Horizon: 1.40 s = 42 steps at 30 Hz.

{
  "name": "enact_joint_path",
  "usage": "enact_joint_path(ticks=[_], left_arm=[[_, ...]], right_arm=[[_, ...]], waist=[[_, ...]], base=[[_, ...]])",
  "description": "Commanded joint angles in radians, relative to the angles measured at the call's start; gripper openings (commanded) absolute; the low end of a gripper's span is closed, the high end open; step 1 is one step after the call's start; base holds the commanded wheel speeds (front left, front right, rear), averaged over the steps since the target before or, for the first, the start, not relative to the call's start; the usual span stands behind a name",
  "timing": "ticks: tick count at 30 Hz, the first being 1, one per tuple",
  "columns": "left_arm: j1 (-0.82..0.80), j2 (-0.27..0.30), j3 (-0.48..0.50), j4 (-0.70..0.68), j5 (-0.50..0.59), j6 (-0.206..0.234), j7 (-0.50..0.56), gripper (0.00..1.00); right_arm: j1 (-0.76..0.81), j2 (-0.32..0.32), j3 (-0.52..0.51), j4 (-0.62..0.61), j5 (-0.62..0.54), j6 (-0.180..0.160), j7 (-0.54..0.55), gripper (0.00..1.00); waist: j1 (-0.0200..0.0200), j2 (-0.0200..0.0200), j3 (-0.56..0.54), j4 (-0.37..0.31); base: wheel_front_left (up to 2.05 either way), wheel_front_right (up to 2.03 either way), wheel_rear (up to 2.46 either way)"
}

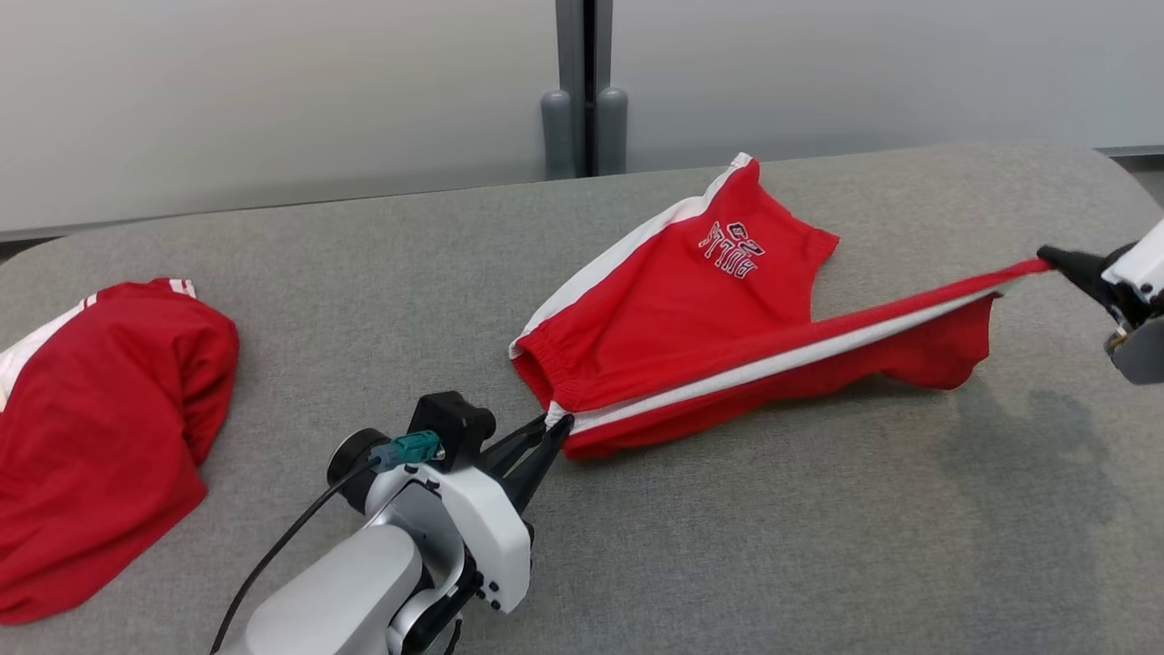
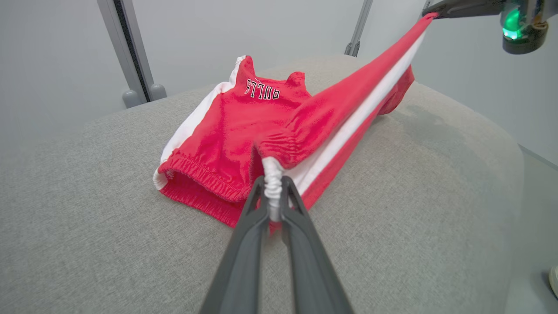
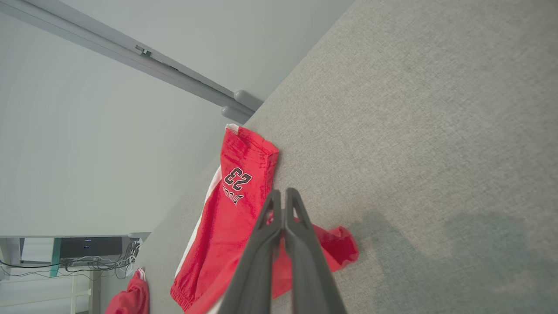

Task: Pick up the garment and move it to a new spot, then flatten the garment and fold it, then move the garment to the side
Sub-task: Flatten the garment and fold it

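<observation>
Now the left claw [image 1: 556, 428] pinches the waistband corner of the red shorts [image 1: 691, 300], and the right claw [image 1: 1050, 257] is clamped on the far leg hem (side stripe taut between them, the rest sagging onto the grey surface [image 1: 818, 509]). Best to hold the tension even and lower both ends together. Another red garment [image 1: 100, 409] lies well left of the left claw, with a pale wall [image 1: 273, 91] beyond.

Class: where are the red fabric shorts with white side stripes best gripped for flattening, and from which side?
Grip the red fabric shorts at both ends of one white stripe: the gathered waistband corner from the near side, where the left hand pinches it, and the leg hem from the right, where the right hand pinches it. That stretched seam likely gives a straight, firm edge.
</observation>
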Motion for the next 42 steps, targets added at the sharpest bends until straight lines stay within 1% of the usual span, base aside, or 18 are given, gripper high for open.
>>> enact_joint_path(ticks=[1,3,4,8,18,21,26,28,36,41,42], left_arm=[[-0.015,0.007,0.007,0.003,-0.007,0.006,-0.001,0.0],[-0.036,-0.003,0.012,0.008,-0.008,0.004,-0.001,0.0],[-0.059,-0.017,0.016,0.02,-0.012,0.0,-0.002,0.0],[-0.107,-0.052,0.021,0.06,-0.011,-0.013,-0.005,0.0],[-0.253,-0.161,0.017,0.206,0.0,-0.055,-0.043,0.0],[-0.292,-0.183,0.008,0.242,0.005,-0.067,-0.061,0.0],[-0.337,-0.21,-0.004,0.293,-0.002,-0.081,-0.091,0.0],[-0.35,-0.218,-0.008,0.309,-0.009,-0.083,-0.104,0.0],[-0.384,-0.231,-0.028,0.345,-0.03,-0.092,-0.132,0.0],[-0.412,-0.234,-0.048,0.342,-0.059,-0.093,-0.143,0.0],[-0.421,-0.234,-0.06,0.333,-0.074,-0.093,-0.146,0.0]], right_arm=[[-0.018,-0.002,0.002,0.004,-0.009,-0.002,-0.01,0.0],[-0.06,0.008,0.007,0.017,-0.022,-0.002,-0.013,0.0],[-0.101,0.017,0.006,0.028,-0.031,-0.002,-0.022,0.0],[-0.171,0.036,0.012,0.041,-0.064,-0.001,-0.033,0.0],[-0.237,-0.007,-0.035,0.042,-0.142,-0.001,-0.034,0.0],[-0.264,-0.015,-0.061,0.042,-0.172,-0.001,-0.037,0.0],[-0.291,-0.021,-0.114,0.042,-0.229,-0.001,-0.055,0.0],[-0.299,-0.014,-0.138,0.042,-0.252,-0.001,-0.062,0.0],[-0.321,0.016,-0.224,0.042,-0.337,-0.001,-0.079,0.0],[-0.341,0.03,-0.284,0.042,-0.408,-0.001,-0.093,0.0],[-0.344,0.033,-0.311,0.043,-0.438,-0.001,-0.099,0.0]], waist=[[0.0,0.0,0.019,0.018],[0.0,0.0,0.034,0.031],[0.0,0.0,0.051,0.045],[0.0,0.0,0.089,0.076],[0.0,0.0,0.202,0.158],[0.0,0.0,0.236,0.183],[0.0,0.0,0.277,0.216],[0.0,0.0,0.288,0.226],[0.0,0.0,0.316,0.25],[0.0,0.0,0.334,0.258],[0.0,0.0,0.341,0.261]], base=[[0.0,0.0,0.0],[0.0,0.0,0.0],[0.0,0.0,0.0],[0.0,0.0,0.0],[0.0,0.0,0.0],[0.0,0.0,0.0],[0.0,0.0,0.0],[0.0,0.0,0.0],[0.0,0.0,0.0],[0.0,0.0,0.0],[0.0,0.0,0.0]])
